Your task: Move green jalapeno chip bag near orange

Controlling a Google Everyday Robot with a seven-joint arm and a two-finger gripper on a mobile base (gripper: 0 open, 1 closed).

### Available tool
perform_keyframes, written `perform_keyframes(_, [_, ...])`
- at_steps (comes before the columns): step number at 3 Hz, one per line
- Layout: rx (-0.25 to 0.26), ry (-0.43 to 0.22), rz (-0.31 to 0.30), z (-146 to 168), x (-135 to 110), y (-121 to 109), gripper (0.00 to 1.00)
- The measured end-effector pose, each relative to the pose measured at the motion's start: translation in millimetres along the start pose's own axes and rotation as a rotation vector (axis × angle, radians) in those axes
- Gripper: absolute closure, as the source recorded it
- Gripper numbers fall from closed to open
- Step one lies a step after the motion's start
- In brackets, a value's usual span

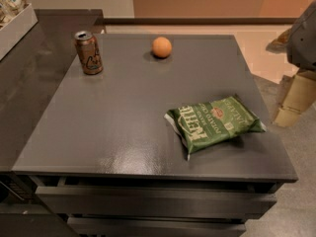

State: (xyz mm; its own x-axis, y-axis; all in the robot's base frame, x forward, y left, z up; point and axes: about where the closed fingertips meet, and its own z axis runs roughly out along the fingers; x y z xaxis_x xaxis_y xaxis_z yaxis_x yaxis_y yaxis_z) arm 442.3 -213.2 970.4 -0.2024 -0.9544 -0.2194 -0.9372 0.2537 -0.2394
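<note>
Item 1: dark grey table (123,132), flat top, glossy patch nr front edge; drawer fronts (148,201) showed beneath the front lip

Item 2: green jalapeno chip bag (213,122). Lay flat on the front-right part of the table top, close to the right edge. Crinkly dark green foil, large white lettering, sm. red logo. Long axis slanted, right end pointing twd the table's right edge. Nothing touched it

Item 3: orange (162,47). Round, plain, sat at the back of the top, approx. mid-width, nr the far edge. Well apart from the bag, which lay fwd and to the right of it

Item 4: soda can (88,52). Brown, upright, at the back-left of the top; left of the orange, apart from it

Item 5: gripper (295,100). Pale beige, at the right border of the view, off the table's right edge and over the floor, just beyond the bag's right end; no contact w/ bag. Held nothing that could be seen; fully open. Grey arm section (303,33) above it

Item 6: second dark counter (29,83) adjoined on the left, w/ a white tray (17,26) at its back corner; contents unclear
</note>
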Motion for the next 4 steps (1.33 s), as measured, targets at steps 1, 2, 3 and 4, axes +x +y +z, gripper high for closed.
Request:
perform_keyframes(1, [-0.028,-0.035,-0.045,24,-8,1,0.00])
perform_keyframes(2, [-0.037,-0.059,-0.101,52,-14,2,0.00])
perform_keyframes(3, [-0.047,-0.079,-0.158,80,-18,8,0.00])
perform_keyframes(4, [-0.068,-0.088,-0.206,103,-20,17,0.00])
